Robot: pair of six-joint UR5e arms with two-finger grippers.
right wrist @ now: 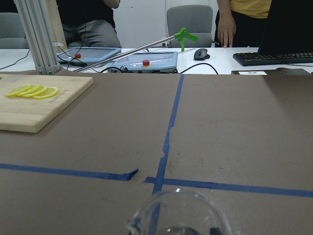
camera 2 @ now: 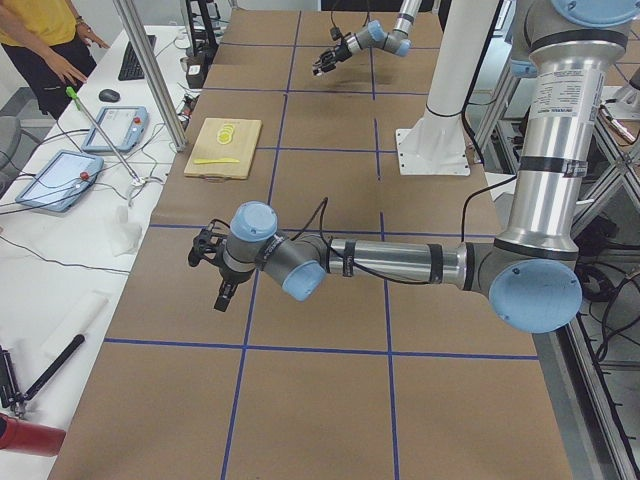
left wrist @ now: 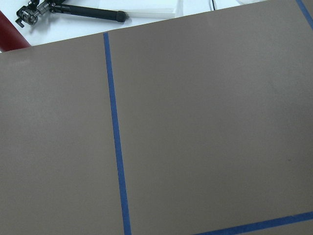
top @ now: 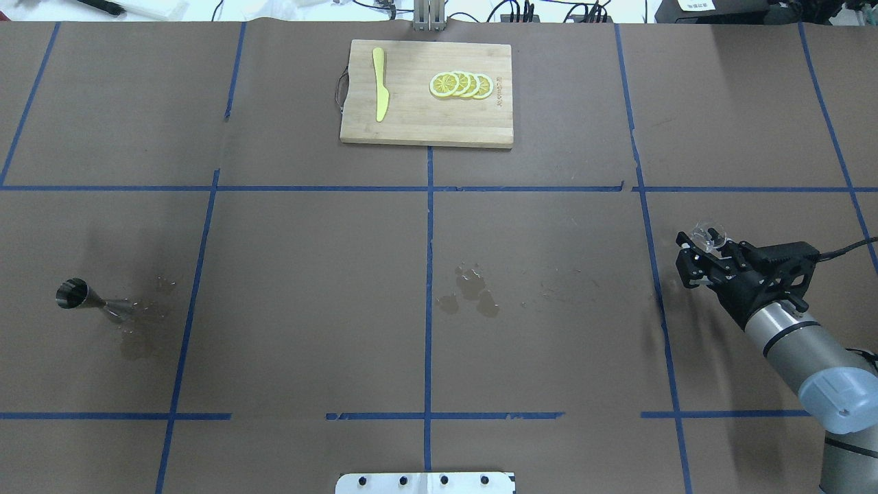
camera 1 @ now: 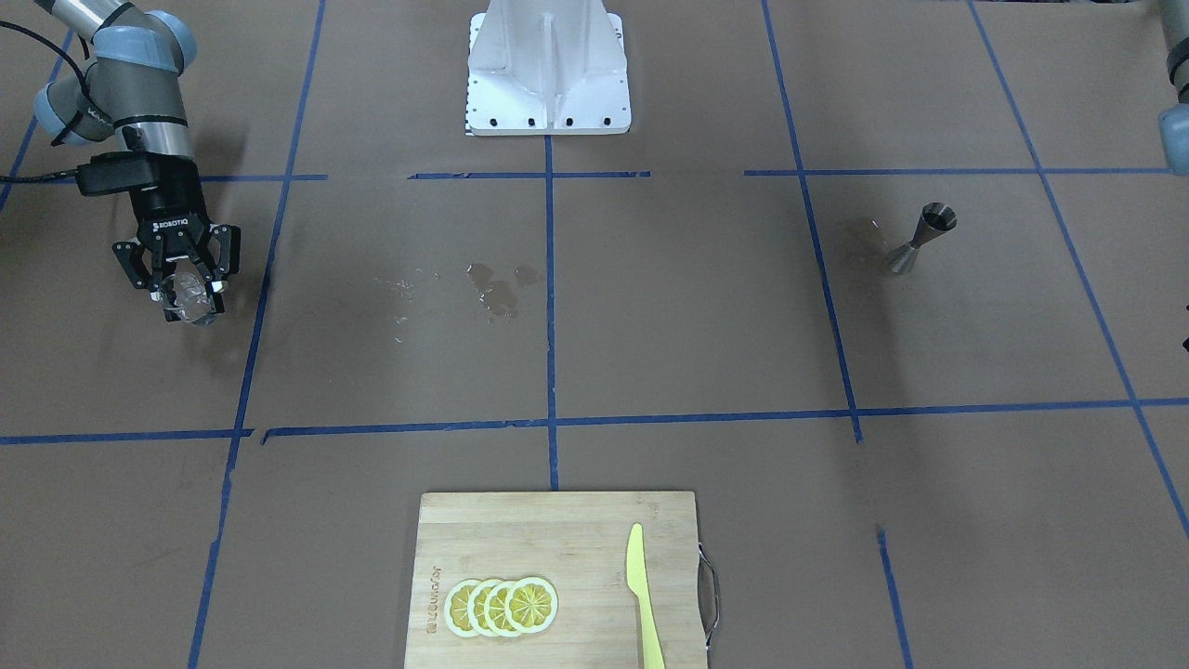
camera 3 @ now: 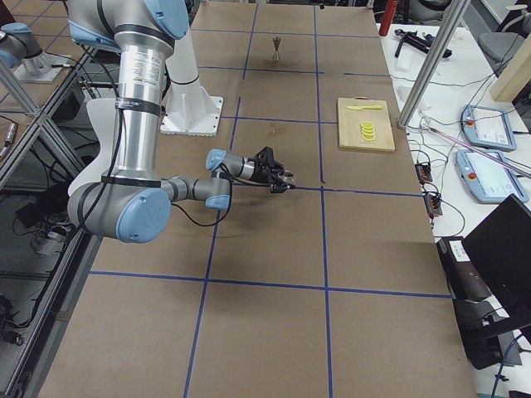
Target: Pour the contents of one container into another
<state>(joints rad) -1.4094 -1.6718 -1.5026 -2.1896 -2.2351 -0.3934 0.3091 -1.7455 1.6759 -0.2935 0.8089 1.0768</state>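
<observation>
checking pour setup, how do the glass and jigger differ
The glass is clear; the jigger is grey metal. The glass is gripped in the right pincer; the jigger stands free on the table. Glass on the robot's right side, jigger on its left. Both are small.

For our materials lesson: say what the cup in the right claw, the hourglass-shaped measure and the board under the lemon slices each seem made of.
Cup: clear, colourless glass by the look, since the tape line shows through it; clear plastic is possible.
Measure: silver-grey metal, dull sheen.
Board: pale wood, perhaps bamboo, with visible grain strips.
</observation>
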